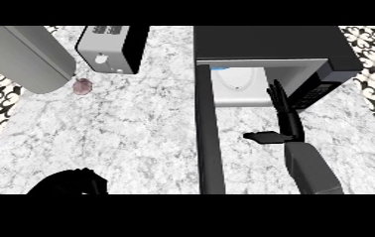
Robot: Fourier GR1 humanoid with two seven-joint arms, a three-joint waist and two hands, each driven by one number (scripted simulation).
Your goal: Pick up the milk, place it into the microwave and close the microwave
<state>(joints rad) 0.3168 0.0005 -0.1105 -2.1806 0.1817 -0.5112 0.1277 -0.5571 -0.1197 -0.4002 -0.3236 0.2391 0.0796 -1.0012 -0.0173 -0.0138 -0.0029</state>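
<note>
Milk (236, 79) is seen already inside the microwave (278, 45), as a white carton with a blue top lying in the lit cavity toward its left side, at the far right of the marble counter (139, 122). The right hand (284, 119) is held just in front of the opening, its fingers straight and pointing into the cavity, its thumb stuck out to the left, and nothing is held in it. The microwave door (209, 132) is swung fully open and is seen edge-on as a dark bar running from the oven toward the near edge, just left of that hand. The left hand (73, 184) is seen at the near left edge with its fingers curled in and nothing visibly held. By judgement, only the closing is left. It could go wrong if the door is swung while the right forearm lies in its path, since the arm would be caught between door and frame; the carton could also be knocked if the fingers are drawn out carelessly. A toaster (110, 47) is placed far left, beside a grey slanted panel (33, 57), with a small reddish thing (82, 86) near it. No brand, label or readable writing can be made out anywhere.
</note>
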